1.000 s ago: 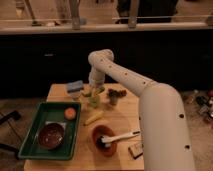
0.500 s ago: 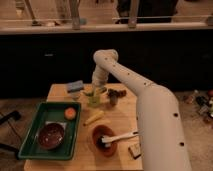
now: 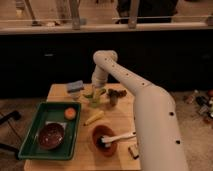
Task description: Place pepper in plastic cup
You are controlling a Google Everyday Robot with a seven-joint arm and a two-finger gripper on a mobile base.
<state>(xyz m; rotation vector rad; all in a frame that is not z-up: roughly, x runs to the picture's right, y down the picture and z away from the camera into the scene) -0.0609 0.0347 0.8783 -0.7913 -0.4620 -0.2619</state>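
Observation:
The plastic cup point(image 3: 95, 101), a small translucent yellow-green tumbler, stands upright near the back middle of the wooden table point(image 3: 120, 122). My gripper point(image 3: 94, 90) hangs straight down from the white arm, directly over the cup's mouth. A dark green shape, the pepper point(image 3: 89, 94), shows at the gripper's tip by the cup's rim. I cannot tell whether it is held or lies in the cup.
A green tray point(image 3: 30, 150) at the left holds a brown bowl point(image 3: 51, 136) and an orange ball point(image 3: 70, 113). A yellow vegetable point(image 3: 94, 118), a blue sponge point(image 3: 75, 86), a dark cup point(image 3: 113, 97) and a reddish bowl with a white utensil point(image 3: 105, 141) surround the cup.
The arm's upper bend has shifted slightly to the right. The gripper stays over the cup at about the same height.

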